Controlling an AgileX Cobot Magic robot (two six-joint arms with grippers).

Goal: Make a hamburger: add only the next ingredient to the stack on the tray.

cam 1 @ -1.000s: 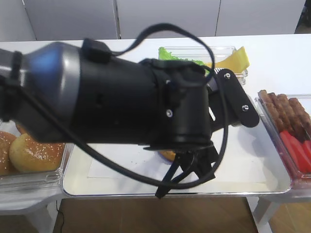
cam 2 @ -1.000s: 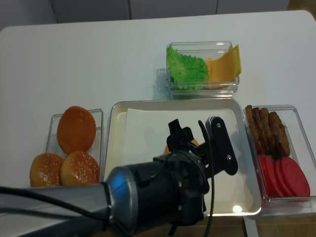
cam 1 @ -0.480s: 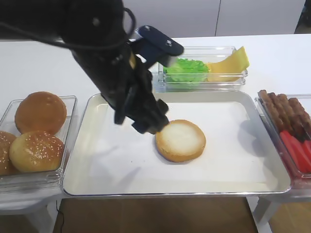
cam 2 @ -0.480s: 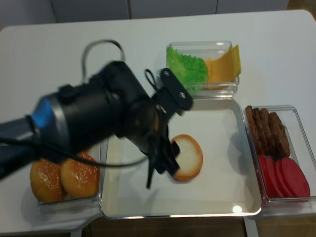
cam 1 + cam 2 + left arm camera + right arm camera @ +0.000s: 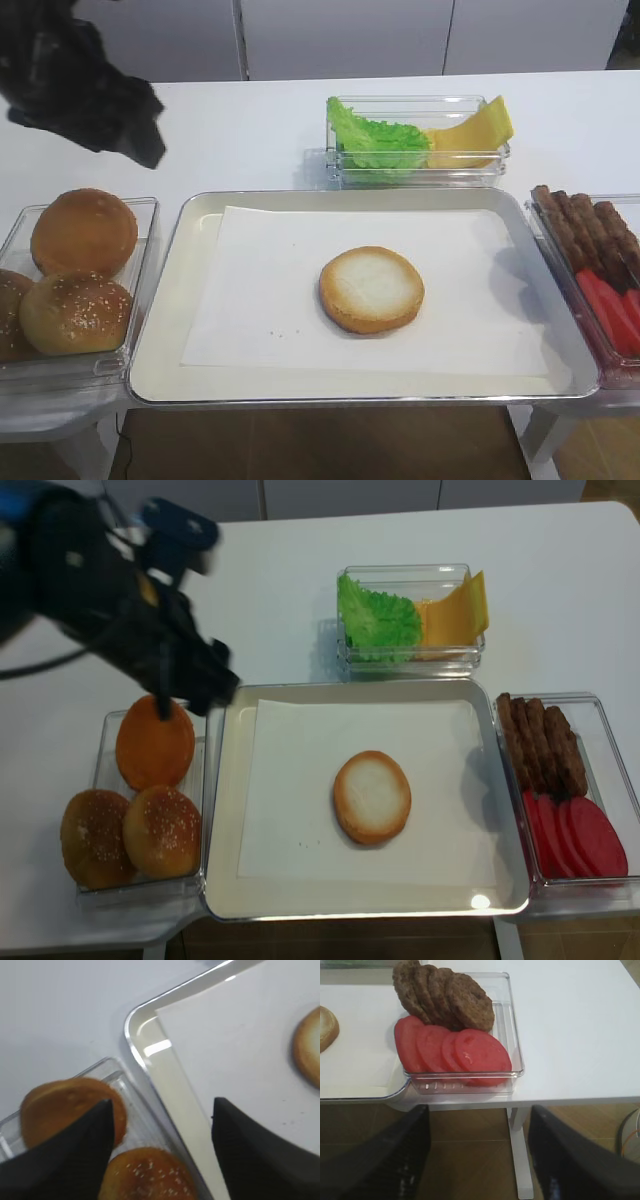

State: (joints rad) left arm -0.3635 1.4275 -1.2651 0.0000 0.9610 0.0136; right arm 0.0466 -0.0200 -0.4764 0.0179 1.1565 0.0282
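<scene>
Only blurred left pincer (image 5: 205, 685) shows, above partly hidden seedless bun (image 5: 155, 743).

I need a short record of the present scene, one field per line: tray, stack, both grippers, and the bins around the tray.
tray: silvery rim, lined with white paper
stack: one bun half, pale cut face up, near the middle of the paper
left gripper: jaws apart, empty, above the tray's left edge beside the bun bin
right gripper: jaws apart, empty, off the table's front edge
bun bin: one smooth bun, two sesame buns
back bin: lettuce and cheese
right bin: brown patties, tomato slices
</scene>
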